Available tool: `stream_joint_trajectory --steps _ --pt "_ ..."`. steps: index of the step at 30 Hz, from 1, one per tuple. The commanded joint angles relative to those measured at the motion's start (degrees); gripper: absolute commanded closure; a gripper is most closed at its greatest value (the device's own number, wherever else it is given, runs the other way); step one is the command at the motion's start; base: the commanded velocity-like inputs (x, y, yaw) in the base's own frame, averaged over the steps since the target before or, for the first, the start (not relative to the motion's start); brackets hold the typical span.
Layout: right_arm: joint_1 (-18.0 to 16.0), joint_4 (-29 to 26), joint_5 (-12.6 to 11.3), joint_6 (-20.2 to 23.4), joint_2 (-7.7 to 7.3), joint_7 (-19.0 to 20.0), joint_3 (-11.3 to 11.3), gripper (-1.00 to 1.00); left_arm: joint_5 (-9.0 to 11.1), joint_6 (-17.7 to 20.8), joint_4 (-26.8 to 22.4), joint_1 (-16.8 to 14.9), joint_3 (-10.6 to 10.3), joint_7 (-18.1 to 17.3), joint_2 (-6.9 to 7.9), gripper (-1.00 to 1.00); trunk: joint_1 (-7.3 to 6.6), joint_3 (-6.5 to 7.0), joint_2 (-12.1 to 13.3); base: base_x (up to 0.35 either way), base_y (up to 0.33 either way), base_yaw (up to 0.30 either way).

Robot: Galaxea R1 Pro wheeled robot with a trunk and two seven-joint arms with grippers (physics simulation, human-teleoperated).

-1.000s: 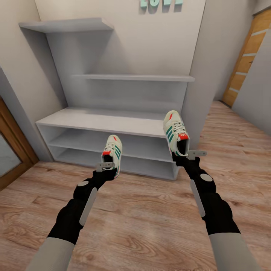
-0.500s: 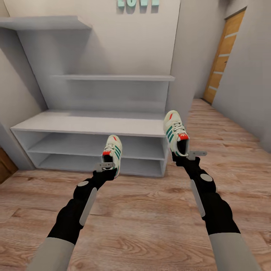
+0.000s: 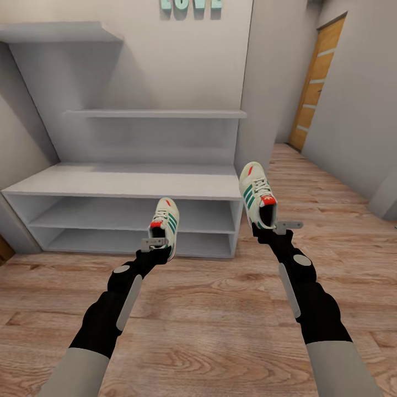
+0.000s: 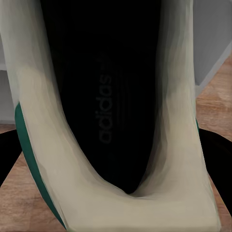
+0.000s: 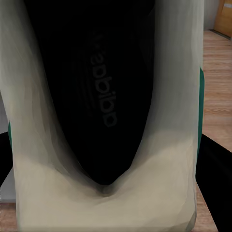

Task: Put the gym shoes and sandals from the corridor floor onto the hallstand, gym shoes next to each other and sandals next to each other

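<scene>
I hold one cream-white gym shoe with green stripes in each hand, both in the air above the corridor floor (image 3: 209,325). My left gripper (image 3: 155,243) is shut on the heel of the left shoe (image 3: 165,220), toe pointing toward the hallstand (image 3: 127,184). My right gripper (image 3: 271,226) is shut on the heel of the right shoe (image 3: 257,193), held higher, by the rack's right end. Up close, the left wrist view looks into the dark opening of its shoe (image 4: 111,96), and the right wrist view into the other shoe (image 5: 106,96). The sandals are out of view.
The pale grey hallstand stands against the wall ahead, with a bench top, two lower shelves and stepped upper shelves (image 3: 154,113). A wooden door (image 3: 315,82) lies down the corridor at the right. Wood-plank floor stretches between me and the rack.
The whole view has swung to the right, so the hallstand sits further left in the picture and more of the right corridor shows. Both arms and shoes hold the same pose.
</scene>
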Motion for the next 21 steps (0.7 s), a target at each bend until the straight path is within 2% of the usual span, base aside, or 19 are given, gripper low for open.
stream_joint_trajectory --steps 1,11,14,16,17,18,20,21 --pt "0.0 -0.1 0.0 0.3 0.04 0.0 -0.1 1.00 0.3 0.3 -0.1 0.0 0.0 0.0 -0.01 1.00 -0.01 -0.05 0.0 0.000 0.000 0.000" --pt "0.0 -0.2 -0.2 0.3 -0.07 -0.1 -0.8 1.00 0.2 0.4 0.0 0.0 0.0 0.0 -0.01 1.00 -0.01 -0.05 0.0 0.000 0.000 0.000" --pt "0.0 -0.3 -0.2 0.5 -0.33 -0.2 -3.7 1.00 0.2 0.4 0.0 0.0 0.0 0.0 -0.01 1.00 -0.01 -0.05 0.0 0.000 0.000 0.000" --pt "0.0 -0.4 -0.2 2.1 -0.46 -0.1 -9.2 1.00 0.2 0.4 0.0 0.0 0.0 0.0 -0.01 1.00 -0.01 -0.05 0.0 0.000 0.000 0.000" --pt "0.0 -0.4 -0.1 4.5 -0.61 0.0 -15.4 1.00 0.2 0.4 0.1 0.0 0.0 0.0 -0.01 1.00 -0.01 -0.05 0.0 0.000 0.000 0.000" --pt "0.0 -0.3 -0.1 5.4 -0.67 0.1 -17.8 1.00 0.2 0.4 0.1 0.0 0.0 0.0 -0.01 1.00 -0.01 -0.05 0.0 0.000 0.000 0.000" --pt "0.0 -0.3 0.0 8.7 -1.86 0.3 -28.3 1.00 0.2 0.4 0.1 0.0 0.0 0.0 -0.01 1.00 -0.01 -0.05 0.0 0.000 0.000 0.000" --pt "0.0 -0.3 0.1 9.3 -2.39 0.3 -31.0 1.00 0.2 0.4 0.1 0.0 0.0 0.0 -0.01 1.00 -0.01 -0.05 0.0 0.000 0.000 0.000"
